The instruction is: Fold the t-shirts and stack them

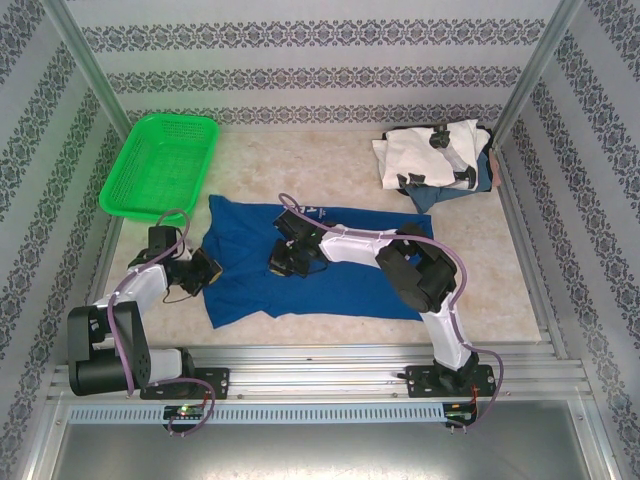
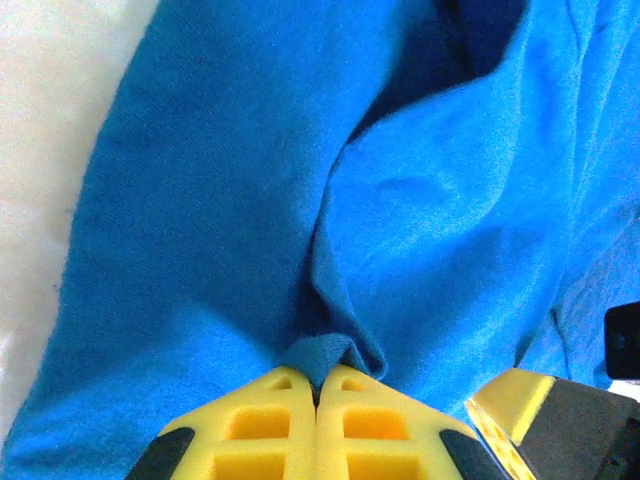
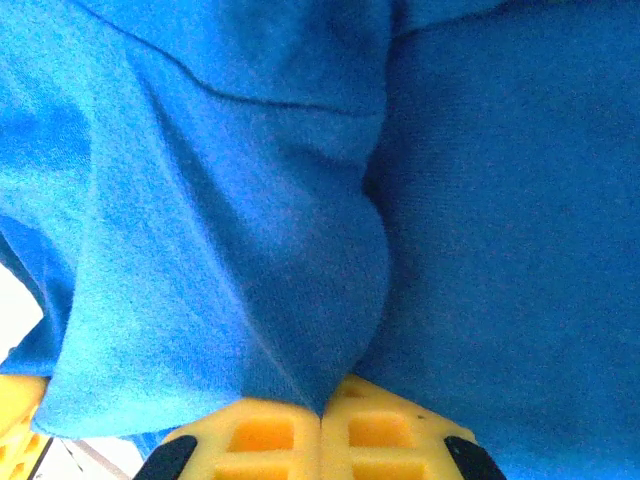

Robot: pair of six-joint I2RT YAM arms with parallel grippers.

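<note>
Overhead, a royal-blue cloth t-shirt lies spread mid-counter, its long axis running left to right. The left tool sits at the shirt's left edge. The right tool, reaching in from the right, sits just left of the shirt's middle, so most of the cloth lies to the right of both. White lettering at the far edge is too small to read. A pile of white and bluish-grey shirts rests far right on the pale counter, and a green plastic mesh basket sits far left.

From the left wrist, the yellow fingers are clenched on a raised ridge of blue cloth.

From the right wrist, the yellow fingers likewise pinch a blue fold; no label shows. Probably the held left part soon gets released about where it is.
</note>
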